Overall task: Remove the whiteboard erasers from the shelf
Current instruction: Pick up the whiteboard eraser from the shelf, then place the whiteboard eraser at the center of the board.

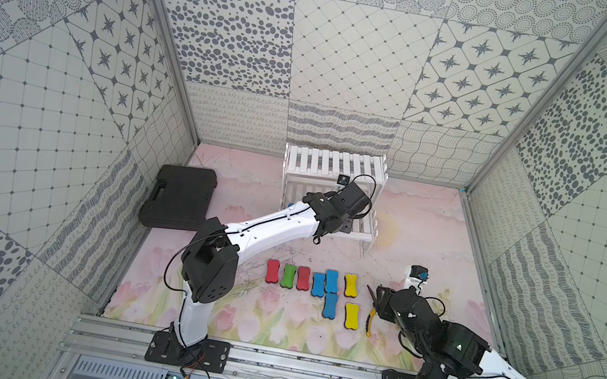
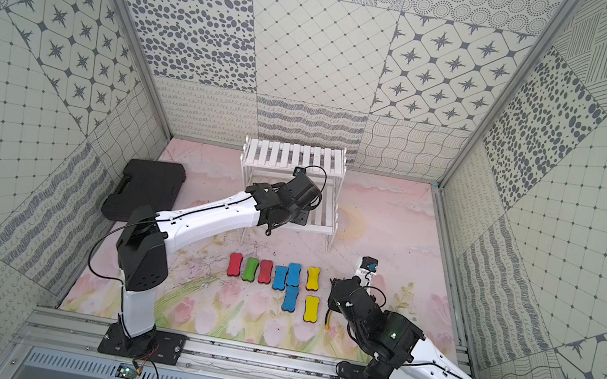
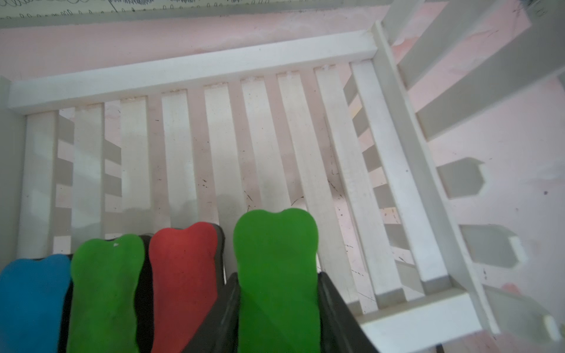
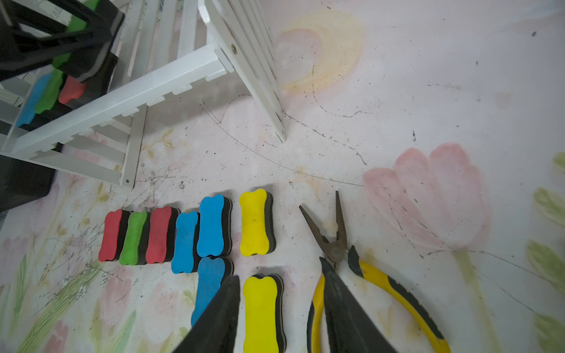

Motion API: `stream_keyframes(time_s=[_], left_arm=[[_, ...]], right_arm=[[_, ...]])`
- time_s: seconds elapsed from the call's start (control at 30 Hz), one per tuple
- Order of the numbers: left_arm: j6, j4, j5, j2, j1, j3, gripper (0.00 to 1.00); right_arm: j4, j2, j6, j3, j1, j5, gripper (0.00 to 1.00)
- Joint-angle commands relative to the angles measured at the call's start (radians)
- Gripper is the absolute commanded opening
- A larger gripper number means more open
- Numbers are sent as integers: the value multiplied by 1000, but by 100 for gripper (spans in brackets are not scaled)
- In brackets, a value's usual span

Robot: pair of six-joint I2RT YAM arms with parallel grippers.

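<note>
Now my left gripper [image 3: 278, 275] pinches a green eraser [image 3: 275, 244] at the lower tier of the shelf [image 3: 189, 73], next to a red eraser [image 3: 183, 275]. My right gripper [image 4: 278, 269] hangs spread, its fingers [image 4: 220, 314] either side of a yellow eraser [image 4: 263, 311] lying on the mat [image 4: 397, 91] beside the pliers [image 4: 376, 275].

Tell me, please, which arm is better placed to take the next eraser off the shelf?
Left. The left gripper is at the shelf, jaws closed on both sides of a green eraser. The right gripper is open over a yellow eraser on the table, apart from the shelf.
</note>
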Motion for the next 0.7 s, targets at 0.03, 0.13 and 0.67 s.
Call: stream_keyframes(time_s=[0.03, 0.13, 0.67], left_arm=[[-112, 0, -37, -199, -81, -185, 36], [-192, -17, -83, -310, -154, -323, 36], [-587, -122, 196, -465, -412, -749, 34]], right_arm=[[10, -12, -17, 10, -5, 24, 49], [10, -11, -24, 16, -7, 29, 49], [10, -3, -48, 57, -9, 39, 49]])
